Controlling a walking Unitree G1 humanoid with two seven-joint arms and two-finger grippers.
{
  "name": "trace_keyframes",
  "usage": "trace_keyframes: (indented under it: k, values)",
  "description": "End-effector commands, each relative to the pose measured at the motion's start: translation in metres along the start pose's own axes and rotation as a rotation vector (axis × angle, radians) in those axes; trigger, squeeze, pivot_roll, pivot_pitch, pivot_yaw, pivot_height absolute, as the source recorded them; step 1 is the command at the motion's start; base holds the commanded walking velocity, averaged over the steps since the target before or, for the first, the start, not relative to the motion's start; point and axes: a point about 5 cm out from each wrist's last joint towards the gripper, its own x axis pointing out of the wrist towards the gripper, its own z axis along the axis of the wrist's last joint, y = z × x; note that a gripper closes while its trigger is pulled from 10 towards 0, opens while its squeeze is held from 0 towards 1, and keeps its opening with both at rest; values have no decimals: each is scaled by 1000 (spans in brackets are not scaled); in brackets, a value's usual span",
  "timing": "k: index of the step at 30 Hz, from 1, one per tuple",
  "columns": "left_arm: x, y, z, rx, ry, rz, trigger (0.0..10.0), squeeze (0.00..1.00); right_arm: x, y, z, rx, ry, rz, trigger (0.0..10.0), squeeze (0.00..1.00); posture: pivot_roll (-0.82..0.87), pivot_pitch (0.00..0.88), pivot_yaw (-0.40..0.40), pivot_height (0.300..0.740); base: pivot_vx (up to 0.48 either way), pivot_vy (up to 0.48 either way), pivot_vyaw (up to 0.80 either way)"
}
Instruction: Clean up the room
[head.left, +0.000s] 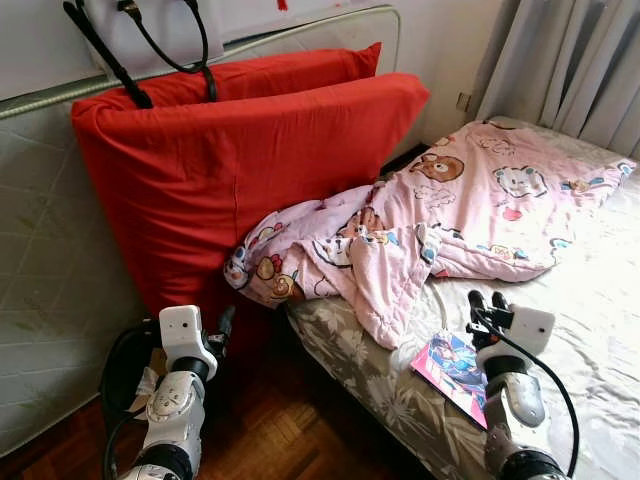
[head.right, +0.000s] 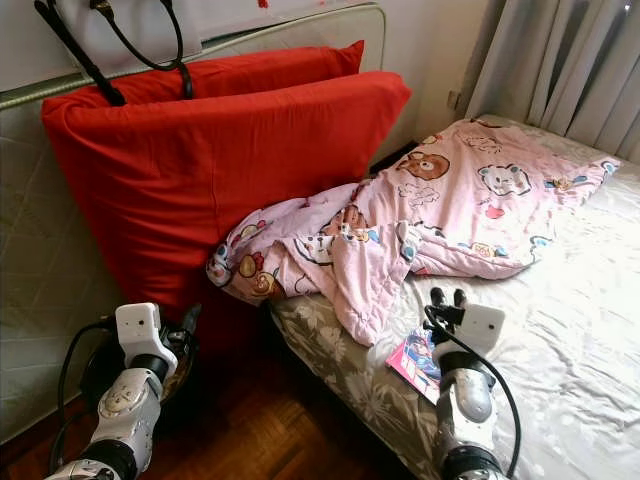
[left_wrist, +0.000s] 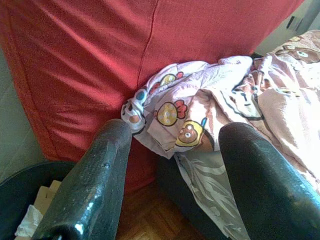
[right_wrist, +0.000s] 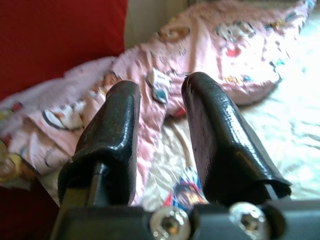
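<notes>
Both grippers hang free of everything: our left gripper (left_wrist: 170, 165) is spread wide and released above the wooden floor (head.left: 270, 430), near the left edge of the bed (head.left: 590, 300), and our right gripper (right_wrist: 160, 130) is parted too, holding nothing, over the near part of the bed.

We see the large red mattress (head.left: 240, 170) leaning upright on the far left, with a second pale mattress (head.left: 40, 270) standing behind it. To its right the bed stretches toward the grey curtains (head.left: 570, 60). A pink cartoon-print blanket (head.left: 450, 210) lies crumpled across the bed, its left end spilling over the edge and touching the red mattress. A colourful booklet (head.left: 452, 365) lies on the sheet just beside our right gripper. Low on the left, a dark bin (left_wrist: 25, 190) holds bits of paper. Black straps (head.left: 150, 50) hang over the top of the mattresses.
</notes>
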Motion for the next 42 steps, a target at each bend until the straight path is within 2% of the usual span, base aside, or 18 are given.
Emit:
trace_keyframes:
  k: [1,5,6,9,11,12,13,16,17,19,20,21,24,25,30,35,37,42]
  values:
    - [1,-1,0,4,3,-6,10000,0,-5,-3,-8,-14,47,-8,10000,0,4,0,-27,740,0,0,0]
    - [1,-2,0,4,10,-11,10000,0,-6,-2,-10,-26,57,3,10000,0,6,0,-26,740,0,0,0]
    - [-1,-2,-6,1,45,-19,10000,0,-7,-2,-14,-26,88,0,10000,0,9,0,-27,740,0,0,0]
    - [-2,-2,-9,-1,69,-23,10000,0,-8,-2,-17,-24,108,-2,10000,0,11,0,-28,740,0,0,0]
    - [-13,1,-28,-12,178,-4,10000,0,-17,-3,-35,-41,237,-2,10000,0,16,0,-30,740,0,0,0]
    - [-13,1,-28,-12,178,-4,10000,0,-17,-3,-35,-41,237,-2,10000,0,16,0,-30,740,0,0,0]
    - [-17,2,-35,-24,220,6,10000,0,-22,-4,-42,-53,288,-1,10000,0,18,0,-30,740,0,0,0]
    - [-39,3,-65,-13,398,9,10000,0,-48,-5,-75,-62,505,-3,10000,0,24,0,-35,740,0,0,0]
    - [-39,3,-65,-13,398,9,10000,0,-48,-5,-75,-62,505,-3,10000,0,24,0,-35,740,0,0,0]
    - [-61,3,-89,6,534,19,10000,0,-69,-6,-94,-72,630,-25,10000,0,26,0,-41,740,0,0,0]
    - [-79,6,-104,16,615,43,10000,0,-82,-5,-104,-75,693,-38,10000,0,28,0,-42,740,0,0,0]
    - [-79,6,-104,16,615,43,10000,0,-82,-5,-104,-75,693,-38,10000,0,28,0,-42,740,0,0,0]
    - [-99,13,-117,6,686,81,10000,0,-89,-4,-110,-55,725,-64,10000,0,27,0,-43,740,0,0,0]
    - [-110,15,-123,8,722,91,10000,0,-93,-2,-113,-40,738,-72,10000,0,25,0,-44,740,0,0,0]
    - [-116,12,-127,6,742,85,10000,0,-95,-1,-115,-46,763,-68,10000,0,28,0,-47,740,0,0,0]
    - [-117,8,-129,1,746,86,10000,0,-93,-7,-113,-56,775,-92,10000,0,24,0,-47,740,0,0,0]
    - [-114,7,-127,3,736,84,10000,0,-90,-9,-111,-60,775,-104,10000,0,21,0,-48,740,0,0,0]
    - [-109,8,-124,4,720,86,10000,0,-96,-4,-116,-51,786,-111,10000,0,19,0,-49,740,0,0,-591]
